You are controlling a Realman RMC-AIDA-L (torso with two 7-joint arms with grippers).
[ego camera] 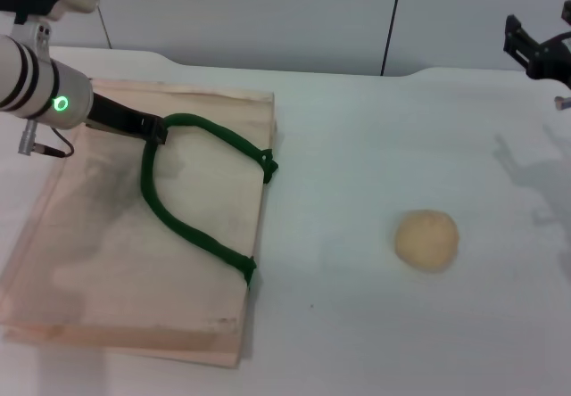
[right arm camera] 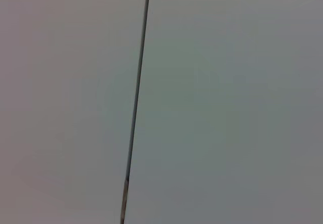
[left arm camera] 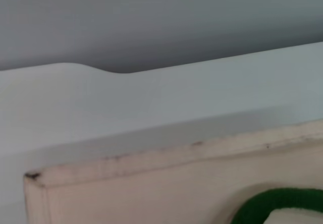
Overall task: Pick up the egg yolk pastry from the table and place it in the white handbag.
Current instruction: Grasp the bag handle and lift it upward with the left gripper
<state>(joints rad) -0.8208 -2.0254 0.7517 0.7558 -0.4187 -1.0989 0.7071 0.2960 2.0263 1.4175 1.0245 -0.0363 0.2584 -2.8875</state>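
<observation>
The egg yolk pastry [ego camera: 426, 240], a small pale yellow-beige ball, lies on the white table right of centre, with nothing touching it. The white handbag [ego camera: 107, 262] lies flat on the left, a cream tote with a green rope handle [ego camera: 192, 226] looping across its top face. My left gripper [ego camera: 153, 129] reaches in from the left and is shut on the far end of that handle. The left wrist view shows the handbag's edge [left arm camera: 151, 158] and a bit of the green handle [left arm camera: 282, 201]. My right gripper [ego camera: 540, 44] hangs open at the far right, well above and behind the pastry.
The white table [ego camera: 357, 146] ends at a grey wall with a dark vertical seam [ego camera: 390, 21]. The right wrist view shows only that wall and the seam [right arm camera: 136, 103]. Bare tabletop lies between the handbag and the pastry.
</observation>
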